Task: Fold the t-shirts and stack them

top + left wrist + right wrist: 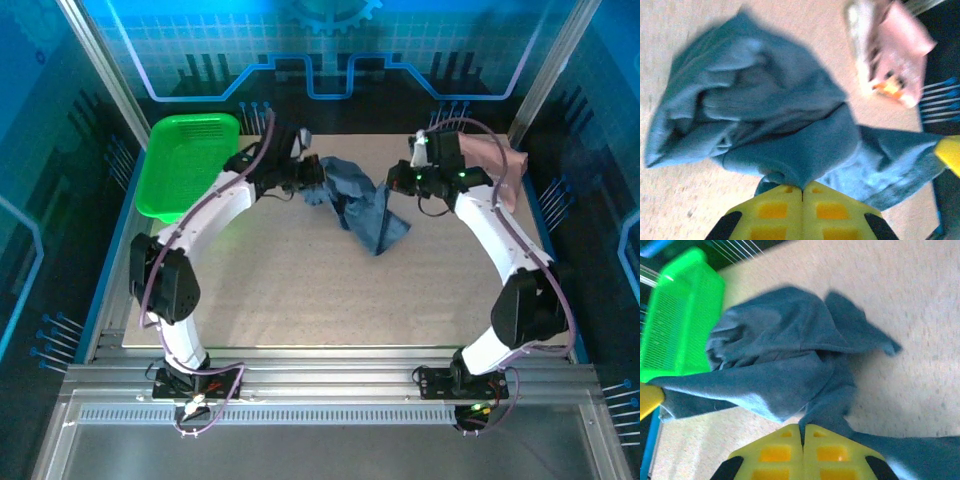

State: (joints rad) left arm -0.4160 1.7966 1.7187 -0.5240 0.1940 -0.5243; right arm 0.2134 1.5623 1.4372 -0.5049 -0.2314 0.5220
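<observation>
The left gripper (802, 189) and right gripper (802, 427) are each pinched fully closed on soft folds of the crumpled slate-blue t-shirt (362, 205), at upper centre of the overhead frame. The pink t-shirt (497, 160) lies bunched at upper right.

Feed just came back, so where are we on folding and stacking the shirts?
Done: nothing folded or stacked. In hand: both the left gripper and right gripper are shut on the blue shirt, which is bunched up. Left: fold it, then fold the pink shirt, crumpled at the far right, and stack them.
</observation>
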